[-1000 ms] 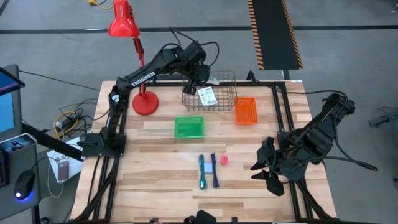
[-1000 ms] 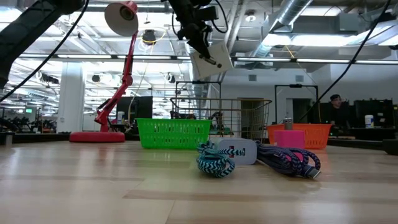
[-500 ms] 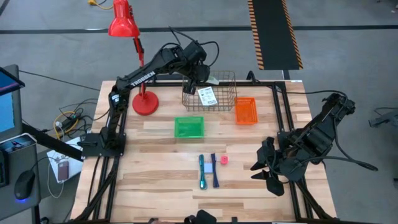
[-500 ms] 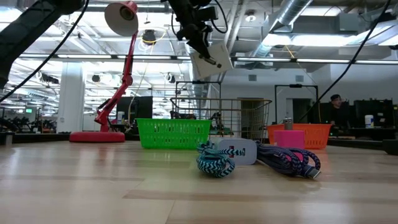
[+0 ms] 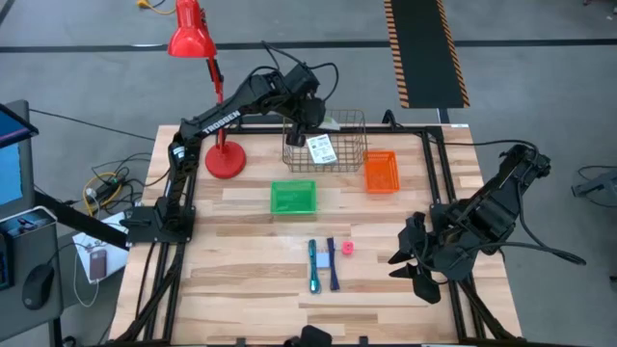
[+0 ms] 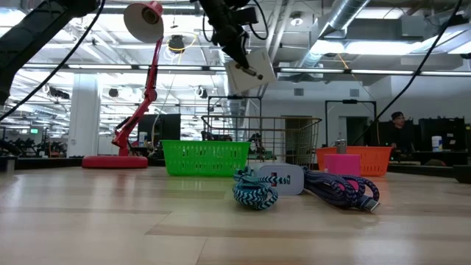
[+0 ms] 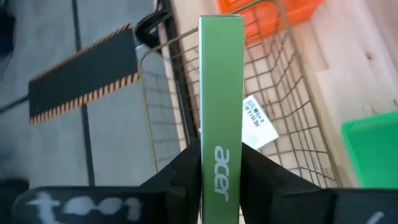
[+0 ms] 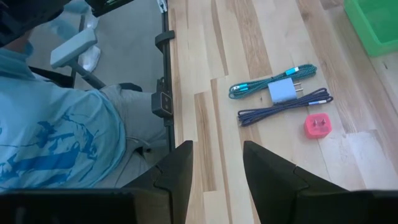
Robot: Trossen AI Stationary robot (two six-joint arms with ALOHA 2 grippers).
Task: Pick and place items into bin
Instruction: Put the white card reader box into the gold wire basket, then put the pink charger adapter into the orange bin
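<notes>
Left wrist view: left gripper point(image 7: 221, 171) pinches a flat green-edged packet point(image 7: 221, 87), "acer" readable on its edge. It hangs over the wire basket point(image 7: 292, 118), where a white printed label point(image 7: 260, 122) lies on the floor; print too small to read. "TROSSEN" shows on the left arm point(image 5: 222, 120) in high view. Right gripper point(image 8: 217, 168) waits at the table's right edge, fingers spread, nothing between them. Teal cable point(image 8: 264, 87), dark blue cable point(image 8: 283, 107), pale charger block point(image 8: 283, 92) and pink block point(image 8: 318, 126) lie near centre, well apart from both grippers.
</notes>
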